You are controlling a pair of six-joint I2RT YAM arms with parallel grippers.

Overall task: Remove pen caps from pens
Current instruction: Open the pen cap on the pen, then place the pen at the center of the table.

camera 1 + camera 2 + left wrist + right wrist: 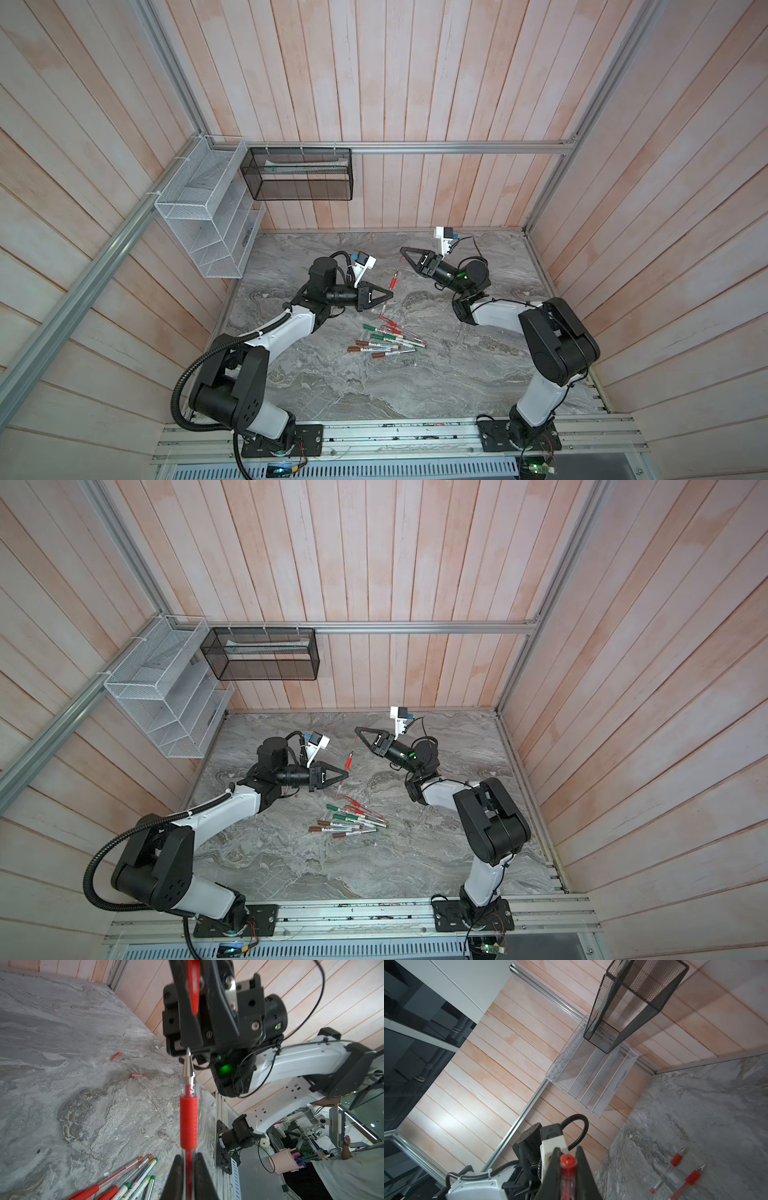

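left fingers [175, 1178]: clamped on the clear barrel of a red pen [188, 1122], just behind its red grip sleeve. The metal tip is bare and points away from the fingers.
right fingers [584, 1174]: pinched tight on a red cap [568, 1164]. The cap's open end pokes out past the fingertips.
pen vs cap: apart. The left wrist view shows a clear gap between the pen's tip and the cap's mouth, roughly in line.
where: in both top views the red pen [393, 281] [349, 761] is held at the centre of the frame, off the counter [332, 386]. The red cap [401, 258] [356, 738] sits just above and to its right.
arms: the left arm comes in from lower left and the right arm from lower right, with the fingertips facing each other mid-frame.
pen pile [386, 340]: on the counter just below centre, below the held pen. It holds thick white markers with green caps [368, 327] and brown caps [354, 349] on, and slim red pens at the pile's upper edge.
loose red caps: two lie on the counter in the left wrist view [116, 1056] [137, 1074], apart from each other.
bare-tipped red pens: two lie side by side on the counter in the right wrist view [668, 1169] [688, 1181].
white wire basket [199, 216]: on the wall, upper left of the frame.
black mesh basket [299, 174]: on the back rail, just right of the white one.
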